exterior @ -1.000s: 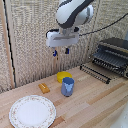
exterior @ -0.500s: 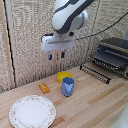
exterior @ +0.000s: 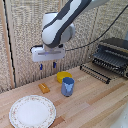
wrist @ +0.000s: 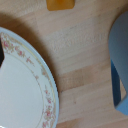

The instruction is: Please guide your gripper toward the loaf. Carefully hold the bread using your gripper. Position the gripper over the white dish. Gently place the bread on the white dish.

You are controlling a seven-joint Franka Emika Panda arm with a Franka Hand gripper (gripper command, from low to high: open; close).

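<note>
The gripper (exterior: 47, 65) hangs in the air above the wooden table (exterior: 95, 102), its two blue-tipped fingers (exterior: 41, 66) pointing down with a visible gap between them and nothing held; the jaws stand apart. The loaf (exterior: 44, 88) lies flat on the table below the gripper, apart from it. The white dish (exterior: 33, 111) rests near the table's front edge toward the exterior view's left, near the loaf but not touching it. A blue cup (exterior: 67, 86) stands upright just beside a round yellow bowl (exterior: 63, 76). A dark wire rack (exterior: 111, 59) sits at the exterior view's right. The wrist view shows the dish rim, the cup's side and the loaf's edge.
</note>
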